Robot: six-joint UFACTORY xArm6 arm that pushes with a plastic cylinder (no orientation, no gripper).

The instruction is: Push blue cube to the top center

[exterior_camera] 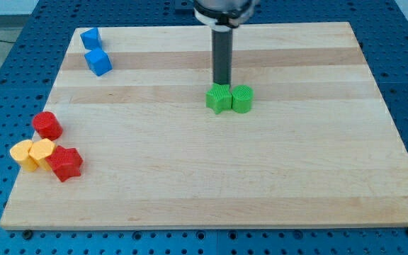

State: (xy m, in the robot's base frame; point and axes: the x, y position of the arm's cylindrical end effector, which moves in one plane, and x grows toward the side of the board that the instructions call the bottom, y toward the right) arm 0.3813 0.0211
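Observation:
The blue cube (98,61) sits on the wooden board (211,177) near the view's top left. A second blue block (91,37), irregular in shape, lies just above it, close to the board's top edge. My tip (222,84) is near the board's top centre, right behind the green star block (218,98), far to the right of the blue cube.
A green cylinder (241,98) touches the green star's right side. At the view's left stand a red cylinder (47,125), two yellow blocks (32,153) and a red star block (65,163). Blue perforated table surrounds the board.

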